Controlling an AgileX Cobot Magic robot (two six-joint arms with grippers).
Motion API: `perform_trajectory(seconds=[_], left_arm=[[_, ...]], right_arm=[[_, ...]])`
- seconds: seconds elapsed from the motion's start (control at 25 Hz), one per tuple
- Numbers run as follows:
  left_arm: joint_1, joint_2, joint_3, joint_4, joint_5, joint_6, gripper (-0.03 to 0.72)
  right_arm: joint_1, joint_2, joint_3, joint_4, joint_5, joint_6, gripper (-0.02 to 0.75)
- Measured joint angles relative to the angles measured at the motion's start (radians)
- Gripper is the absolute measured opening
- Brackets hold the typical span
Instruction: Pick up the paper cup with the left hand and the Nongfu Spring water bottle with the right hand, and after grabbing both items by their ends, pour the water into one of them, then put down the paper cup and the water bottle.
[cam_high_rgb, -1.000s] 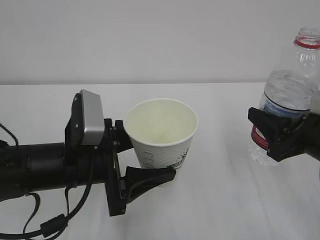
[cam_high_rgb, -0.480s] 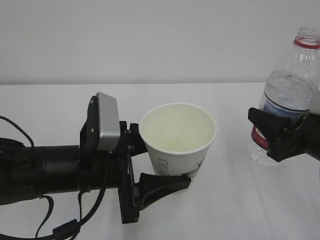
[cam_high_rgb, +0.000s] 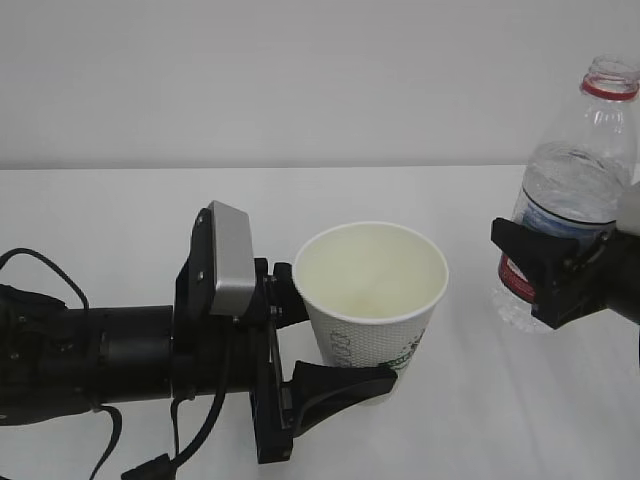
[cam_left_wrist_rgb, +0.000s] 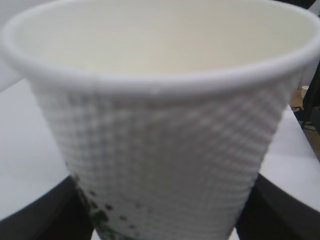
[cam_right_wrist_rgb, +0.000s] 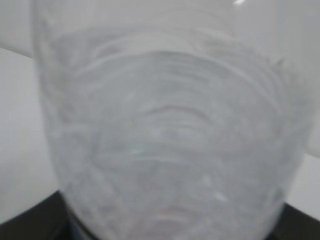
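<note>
The paper cup (cam_high_rgb: 375, 300) is white with grey-green print and stands upright, its cream inside bare. My left gripper (cam_high_rgb: 345, 350) is shut on its lower part, one finger on each side. The cup (cam_left_wrist_rgb: 160, 125) fills the left wrist view, with black fingers (cam_left_wrist_rgb: 47, 215) at its bottom corners. At the right edge, the Nongfu Spring water bottle (cam_high_rgb: 580, 170) is capless with a red neck ring and leans slightly right. It is held off the table by my right gripper (cam_high_rgb: 545, 275), shut on its red label band. Water (cam_high_rgb: 570, 195) fills its lower body. The bottle (cam_right_wrist_rgb: 165, 125) blurs the right wrist view.
A white table (cam_high_rgb: 120, 210) runs back to a pale wall. The left arm's black cables (cam_high_rgb: 30, 265) trail at the lower left. There is a gap of bare tabletop between the cup and the bottle.
My left arm has carried the cup to the right and nearer the camera, closer to the bottle. The bottle has stayed still in my right gripper's hold.
</note>
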Motion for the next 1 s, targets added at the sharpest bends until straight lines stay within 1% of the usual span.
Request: perform_trajectory(seconds=[0.2,0.4,0.6,0.88,1.0], left_arm=[[0.0,0.0,0.0,0.005,-0.002,0.0,0.552],[0.0,0.0,0.0,0.055,-0.002,0.0,0.55],[0.0,0.0,0.0,0.069,-0.004,0.0,0.55],[0.0,0.0,0.0,0.07,-0.004,0.0,0.55],[0.0,0.0,0.0,0.042,-0.004,0.0,0.549]], right_arm=[[0.0,0.0,0.0,-0.022,-0.017,-0.002,0.459],[0.0,0.0,-0.032,-0.073,-0.019,-0.002,0.459],[0.0,0.0,-0.075,-0.101,-0.005,-0.004,0.459],[0.0,0.0,-0.154,-0.159,0.032,-0.004,0.459],[0.0,0.0,-0.195,-0.186,0.061,-0.004,0.459]])
